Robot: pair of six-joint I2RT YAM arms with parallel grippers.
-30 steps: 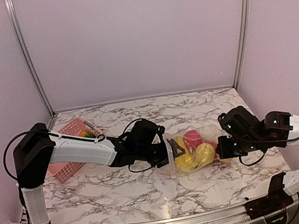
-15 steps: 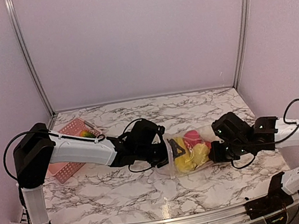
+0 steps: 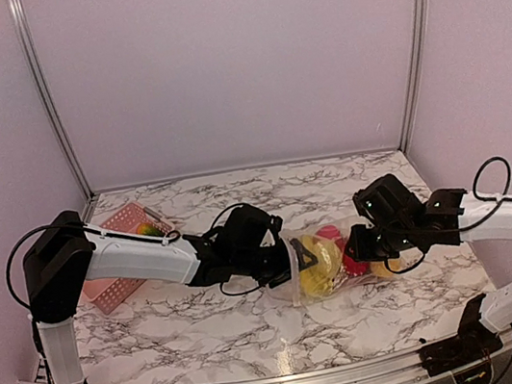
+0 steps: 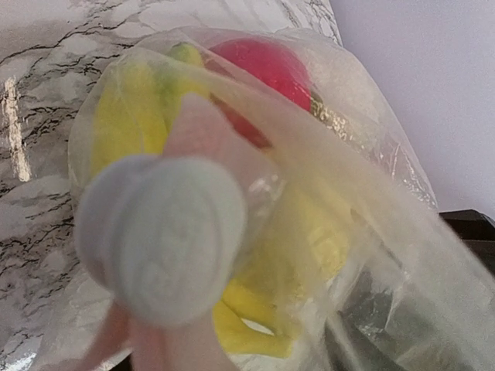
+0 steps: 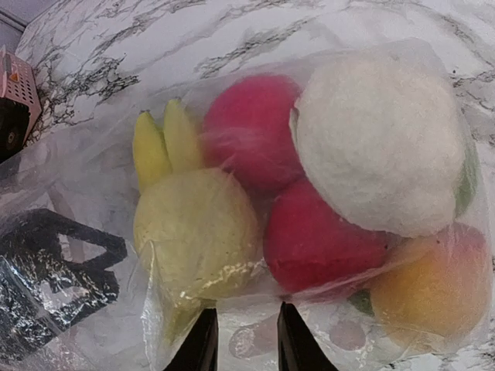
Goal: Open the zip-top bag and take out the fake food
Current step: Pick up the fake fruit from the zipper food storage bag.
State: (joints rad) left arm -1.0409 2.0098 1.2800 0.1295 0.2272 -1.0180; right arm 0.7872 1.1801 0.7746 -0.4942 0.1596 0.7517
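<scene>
- The zip-top bag lies on its side in the middle of the bench, its mouth towards my left arm and its closed end towards my right
- Left fingers: a pink-and-white thing fills the middle of the wrist view with bag film draped round it, but that view is too blurred for me to tell how wide they stand or whether they pinch the film
- From above, one of them shows dark inside the bag's mouth, so I judge the opening done
- Right fingers: a narrow gap between the tips, nothing clamped in it, set against the film near the middle of the bag
- The fake food is all bunched inside the bag: bananas, a lemon, red-pink pieces and an orange one in the corner
- The pink basket sits well apart at the left, with a small coloured piece in it
- What is left is nearly all the emptying
</scene>
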